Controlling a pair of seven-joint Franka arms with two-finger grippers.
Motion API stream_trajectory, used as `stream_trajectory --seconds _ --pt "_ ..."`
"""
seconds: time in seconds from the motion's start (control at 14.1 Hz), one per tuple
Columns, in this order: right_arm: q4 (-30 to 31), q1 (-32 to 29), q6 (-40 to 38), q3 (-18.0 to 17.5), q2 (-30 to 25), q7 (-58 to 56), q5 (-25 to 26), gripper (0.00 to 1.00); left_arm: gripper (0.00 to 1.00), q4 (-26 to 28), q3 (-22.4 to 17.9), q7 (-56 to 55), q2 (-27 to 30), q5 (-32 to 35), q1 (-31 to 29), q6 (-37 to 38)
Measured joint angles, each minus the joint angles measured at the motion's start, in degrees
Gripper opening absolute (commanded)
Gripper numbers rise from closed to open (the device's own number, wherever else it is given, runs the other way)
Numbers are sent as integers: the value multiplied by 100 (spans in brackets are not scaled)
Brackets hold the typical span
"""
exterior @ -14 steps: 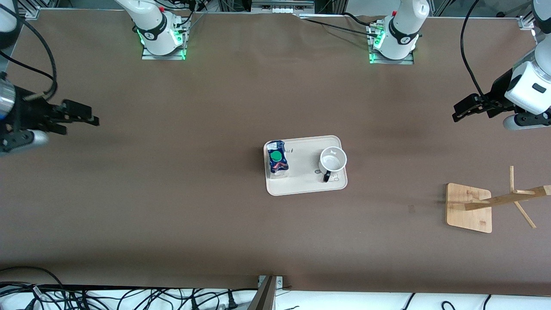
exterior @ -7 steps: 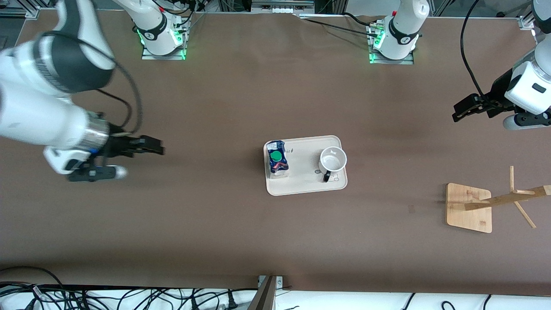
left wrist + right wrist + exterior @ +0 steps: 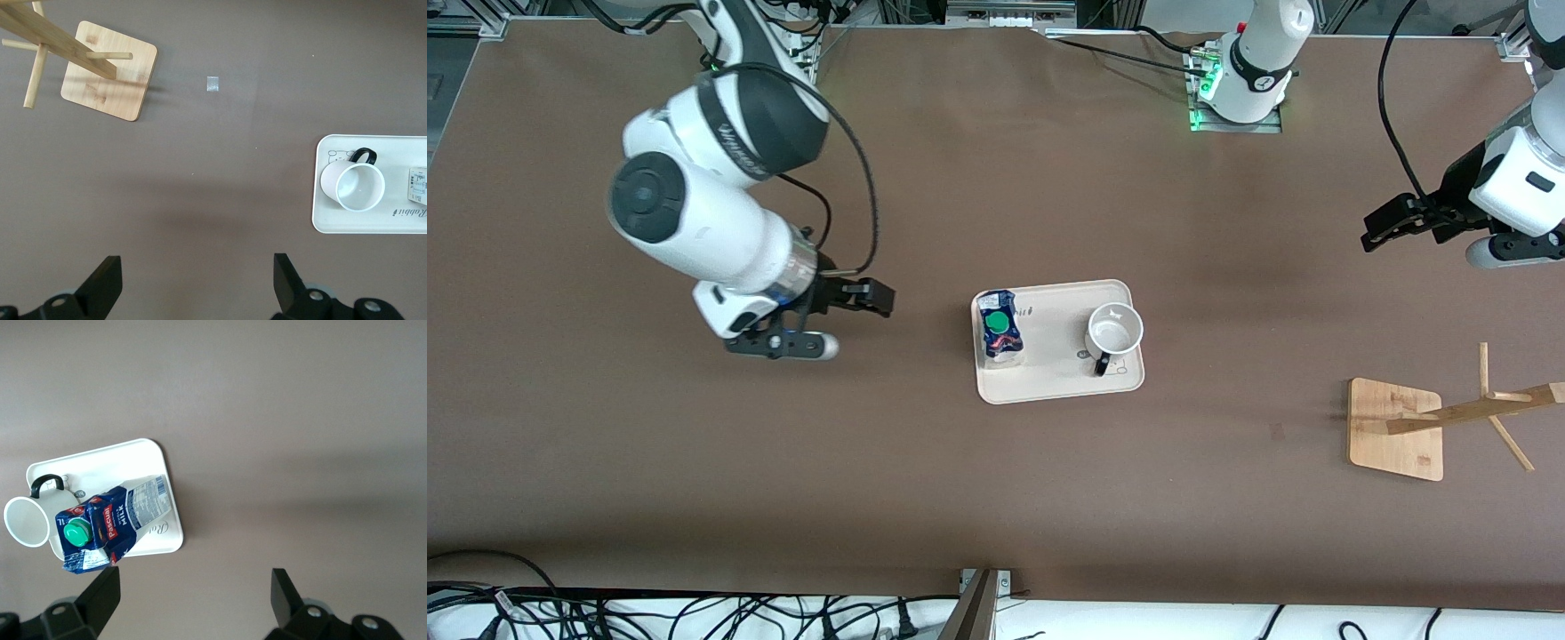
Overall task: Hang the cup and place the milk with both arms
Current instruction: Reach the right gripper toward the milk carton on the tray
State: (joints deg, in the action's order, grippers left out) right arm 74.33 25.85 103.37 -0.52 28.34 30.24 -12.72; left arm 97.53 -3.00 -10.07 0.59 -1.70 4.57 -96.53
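The white cup (image 3: pixel 1114 331) with its black loop handle stands upright on a cream tray (image 3: pixel 1063 387), at the end toward the left arm. The dark-blue milk (image 3: pixel 1000 329) carton with a green cap stands at the tray's other end. My right gripper (image 3: pixel 879 300) hangs open over bare table beside the tray, toward the right arm's end. The right wrist view shows the milk (image 3: pixel 110 520), the cup (image 3: pixel 28 521) and the tray (image 3: pixel 127 463) ahead of the open right gripper (image 3: pixel 192 595). My left gripper (image 3: pixel 1371 235) waits open over the table at the left arm's end; the left wrist view shows this gripper (image 3: pixel 197 283), the cup (image 3: pixel 359 187) and the tray (image 3: pixel 373 223).
A wooden peg rack (image 3: pixel 1396 427) on a square bamboo base stands toward the left arm's end, nearer the front camera than the tray; the rack (image 3: pixel 100 73) also shows in the left wrist view. A small pale mark (image 3: pixel 213 84) lies on the brown table near it. Cables run along the front edge (image 3: pixel 694 613).
My right arm has swung in from the right arm's end of the table toward the tray, its gripper staying open. The left arm, cup and milk have not moved.
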Motion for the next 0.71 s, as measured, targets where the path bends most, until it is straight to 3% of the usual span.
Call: stream_trajectory --seconds 0.21,0.5,0.71 --pt "5 469 259 -1 232 660 188 100 100 0 7 0 0 0 1 0" --pt "10 1157 420 3 532 1704 901 100 100 0 7 0 -3 0 1 0" --pt "9 1331 624 6 652 2340 944 100 100 0 1 0 -5 0 0 0"
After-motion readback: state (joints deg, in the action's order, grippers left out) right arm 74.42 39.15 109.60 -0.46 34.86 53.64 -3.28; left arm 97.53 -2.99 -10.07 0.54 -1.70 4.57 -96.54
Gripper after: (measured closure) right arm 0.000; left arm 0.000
